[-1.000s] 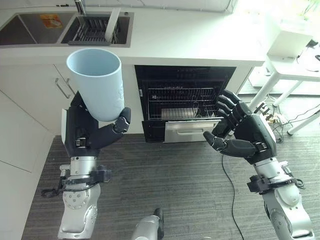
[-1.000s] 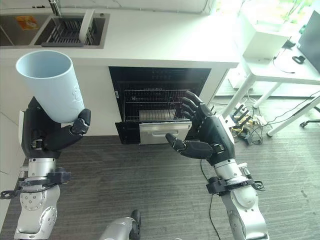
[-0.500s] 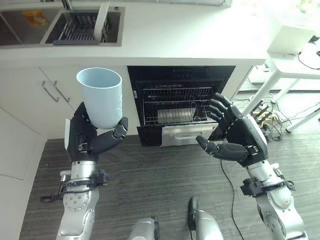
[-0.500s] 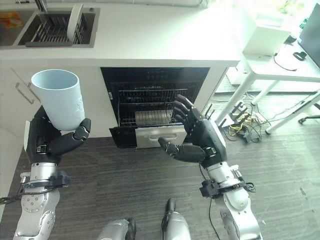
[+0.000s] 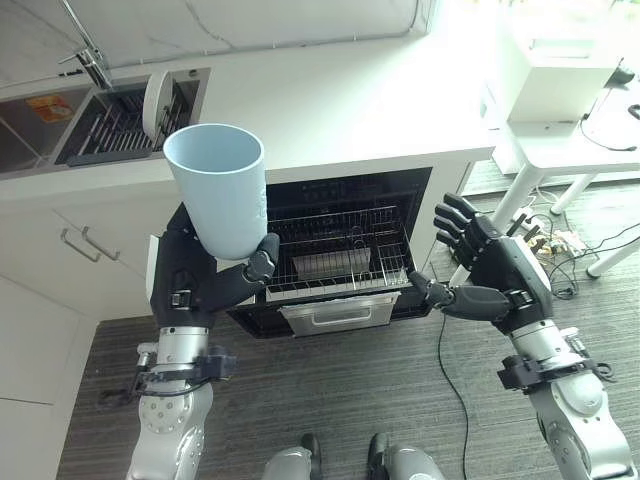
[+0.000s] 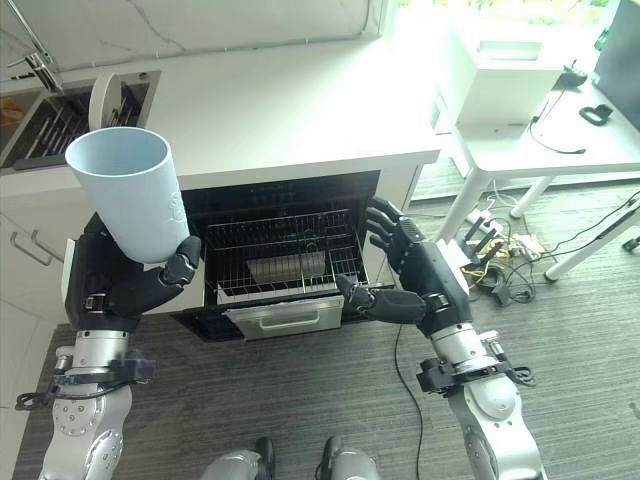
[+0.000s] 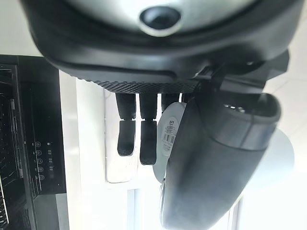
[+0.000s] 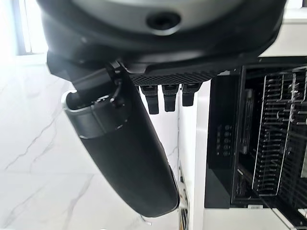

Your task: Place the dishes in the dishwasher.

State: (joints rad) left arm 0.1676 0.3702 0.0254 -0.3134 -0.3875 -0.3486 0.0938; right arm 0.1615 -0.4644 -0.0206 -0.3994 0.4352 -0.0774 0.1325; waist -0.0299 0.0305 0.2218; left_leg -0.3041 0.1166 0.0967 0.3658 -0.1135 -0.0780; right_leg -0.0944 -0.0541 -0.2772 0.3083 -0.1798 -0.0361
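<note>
The left hand grips the pale blue cup upright above the floor, the right hand is open beside the open dishwasher, so next the cup probably must go down into its rack.

Bright daylight, upper-right window glare

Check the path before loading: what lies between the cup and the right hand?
The open dishwasher with its pulled-out wire rack, seen in the left eye view between the cup and right hand.
</note>
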